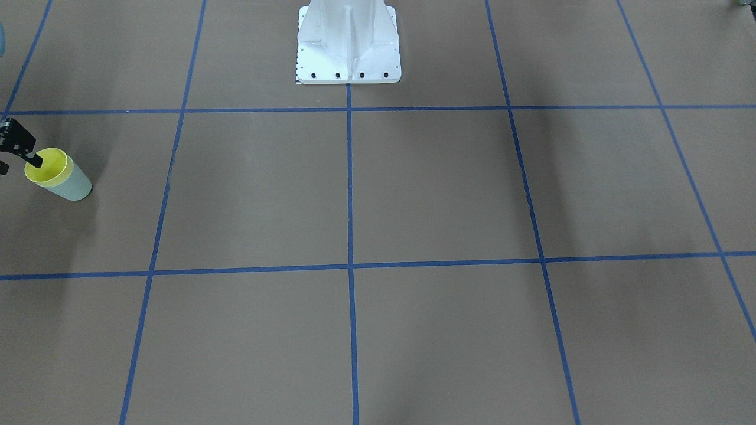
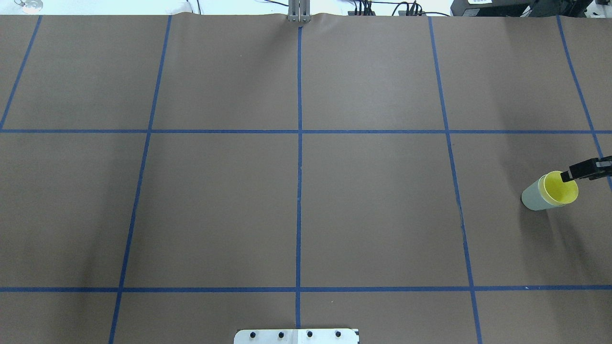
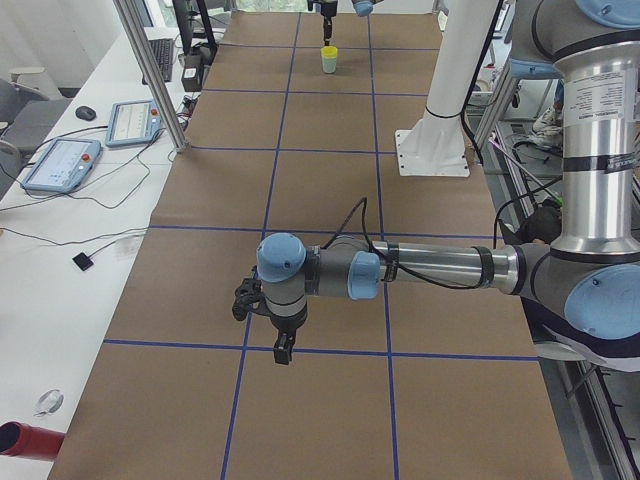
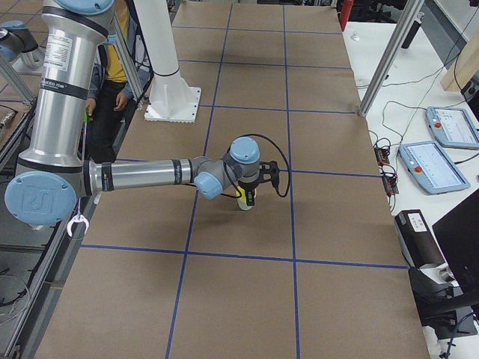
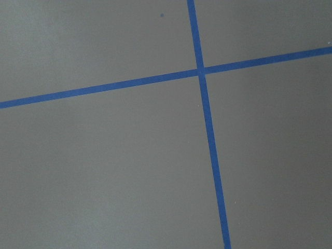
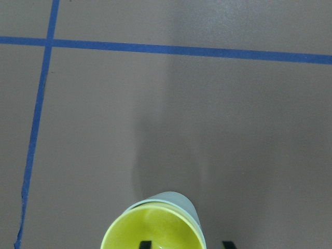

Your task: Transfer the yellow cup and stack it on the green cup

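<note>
Brown paper table cover with a grid of blue tape lines; the white robot pedestal is bolted at the robot's edge of the table.

Task items: the small bright yellow plastic tumbler sits nested inside the small pale mint-green plastic tumbler. Its yellow rim stands a little above the green rim. The pair is upright on the paper, far out on the robot's right side, in the middle row of the grid.

Right gripper: directly over the stack, pointing down. In my right wrist feed I see one black fingertip inside the yellow tumbler's mouth and the other outside the stack's wall. The jaws are parted, with a clear gap on either side of the wall, gripping nothing.

Left gripper: hanging above bare paper, close to a tape crossing, well apart from the tumblers. It appears only in the left-end camera, so I cannot tell how its jaws stand. The left wrist feed shows only paper and tape.
</note>
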`<state>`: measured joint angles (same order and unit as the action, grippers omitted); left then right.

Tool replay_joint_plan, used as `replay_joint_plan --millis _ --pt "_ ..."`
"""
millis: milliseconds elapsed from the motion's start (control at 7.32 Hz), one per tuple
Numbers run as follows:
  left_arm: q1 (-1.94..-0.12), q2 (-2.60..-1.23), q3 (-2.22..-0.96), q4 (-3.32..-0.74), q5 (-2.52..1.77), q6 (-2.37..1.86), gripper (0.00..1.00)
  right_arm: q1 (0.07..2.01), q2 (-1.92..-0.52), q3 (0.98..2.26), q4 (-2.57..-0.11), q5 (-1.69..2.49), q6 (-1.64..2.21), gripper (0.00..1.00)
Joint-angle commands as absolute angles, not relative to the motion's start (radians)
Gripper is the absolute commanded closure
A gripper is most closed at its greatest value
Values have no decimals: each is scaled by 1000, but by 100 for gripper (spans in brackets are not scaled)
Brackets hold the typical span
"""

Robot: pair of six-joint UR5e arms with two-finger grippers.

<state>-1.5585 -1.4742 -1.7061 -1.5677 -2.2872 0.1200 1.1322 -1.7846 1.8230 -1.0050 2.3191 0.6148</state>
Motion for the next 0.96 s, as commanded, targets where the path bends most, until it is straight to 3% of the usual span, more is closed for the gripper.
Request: replay_joint_plan --millis 0,273,819 --pt "-1560 -1474 -1703 -1568 -2287 120 0 1153 -1784 1816 -1017 2307 609 0" --pt "-1560 -1471 -1703 -1568 -2287 121 0 1241 -1775 1818 -1113 2301 509 0" --pt "-1559 -1471 -1697 -1568 -2286 127 0 1489 -1577 1821 -1643 2299 65 0"
